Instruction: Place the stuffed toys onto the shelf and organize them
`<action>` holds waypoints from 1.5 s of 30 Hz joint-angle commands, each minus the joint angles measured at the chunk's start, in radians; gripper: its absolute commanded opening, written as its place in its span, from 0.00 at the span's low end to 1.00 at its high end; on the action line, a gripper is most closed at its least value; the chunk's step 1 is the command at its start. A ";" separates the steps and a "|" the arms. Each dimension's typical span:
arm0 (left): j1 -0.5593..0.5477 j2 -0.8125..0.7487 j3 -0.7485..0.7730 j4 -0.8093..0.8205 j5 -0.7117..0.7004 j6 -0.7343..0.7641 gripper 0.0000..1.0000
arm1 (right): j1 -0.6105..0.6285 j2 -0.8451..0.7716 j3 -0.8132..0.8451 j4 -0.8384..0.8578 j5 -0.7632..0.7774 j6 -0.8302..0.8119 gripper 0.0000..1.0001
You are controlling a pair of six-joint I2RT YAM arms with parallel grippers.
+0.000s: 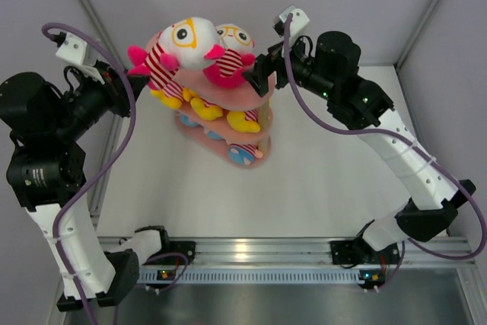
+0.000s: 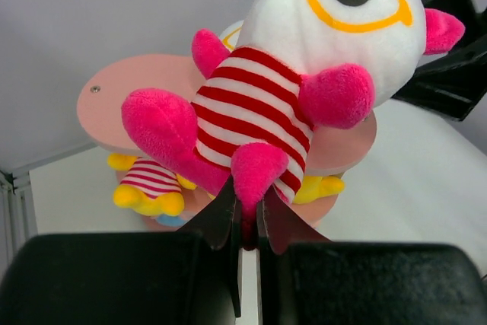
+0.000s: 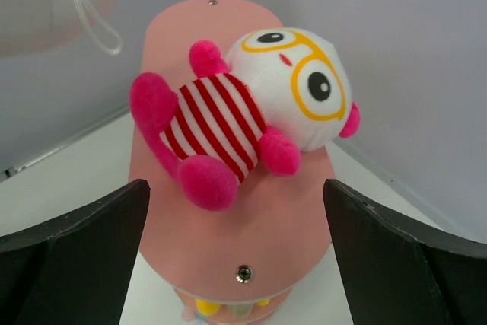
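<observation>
Surface: white table [image 1: 319,188], matt, with an aluminium rail [image 1: 259,249] along the near edge where both arm bases are bolted. Room: pale grey-lilac walls [image 1: 365,5] close in on the far side and both flanks, with metal frame posts in the corners. Purple cables [image 1: 114,157] are looped along each arm.

The shelf [image 1: 242,98] stands toward the far middle of the table, its pink oval boards stacked on light posts.

Left gripper [image 2: 245,215]: the fingers are pinched almost together on one pink foot of the held toy [image 2: 259,112] (white head, yellow glasses, red-white striped shirt). This toy is raised over the left end of the top board, head tipped up and away. Whether it touches the board cannot be told.

Right gripper [image 3: 234,195]: the fingers are spread wide and nothing is gripped. It is poised at the right end of the top board, and its black fingers frame the lying toy [image 3: 228,127]. That toy, of the same pink kind, is laid on its back on the top board with its head toward the far side. A white cord loop [image 3: 95,17] hangs blurred at the upper left of the right wrist view.

Middle tier: a yellow-limbed toy [image 2: 148,184] in a striped shirt is seen under the top board. Bottom tier: a striped toy with blue [image 1: 243,154] shows at the near end.
</observation>
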 commanded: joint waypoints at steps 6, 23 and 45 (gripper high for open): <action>0.010 0.051 0.090 0.077 -0.118 -0.056 0.00 | -0.013 -0.012 -0.080 0.067 -0.152 -0.022 0.88; -0.007 0.244 -0.021 0.242 -0.295 -0.104 0.00 | -0.014 0.019 -0.125 0.113 -0.139 0.024 0.61; -0.232 0.362 -0.079 0.244 -0.380 -0.051 0.00 | 0.136 -0.110 -0.261 0.195 0.154 0.146 0.03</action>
